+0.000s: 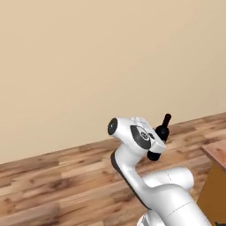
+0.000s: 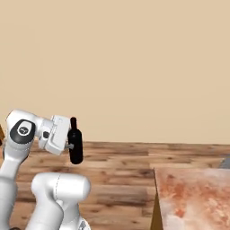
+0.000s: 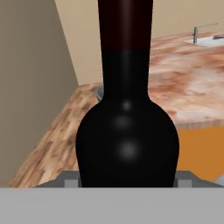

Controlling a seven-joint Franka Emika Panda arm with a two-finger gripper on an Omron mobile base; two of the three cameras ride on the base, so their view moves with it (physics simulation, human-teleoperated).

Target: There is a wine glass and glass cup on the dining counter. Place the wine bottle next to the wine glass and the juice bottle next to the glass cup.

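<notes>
— Counting bottles, how many do you get?

— One. A single wine bottle [image 2: 75, 143], black with a long narrow neck, dark red at the top, upright in the air. In the left base view it [image 1: 162, 131] shows partly behind the white wrist, neck and cap sticking up above it.

— And the tool?

— One tool [image 2: 71, 145], clamped on the wine bottle at its body. In the right base view the bottle stands right against the front of the hand, held well above the wood floor [image 2: 117, 166]. In the hand view the bottle [image 3: 127, 131] stands close to the lens, and two grey finger pads [image 3: 70, 179] grip its body, one on each side.

— Where is it relative to the surface?

— Apart from it. One surface [image 2: 197, 193], the reddish-brown marbled top, lies in the lower right of the right base view, and the bottle hangs to the left of it, over the floor. In the left base view one corner of that surface [image 1: 218, 152] shows at the right edge.

— Anything on the top?

— In the hand view the surface [image 3: 192, 83] runs off behind the bottle, with one sink [image 3: 210, 40] and one faucet [image 3: 202, 29] at its far end.
</notes>
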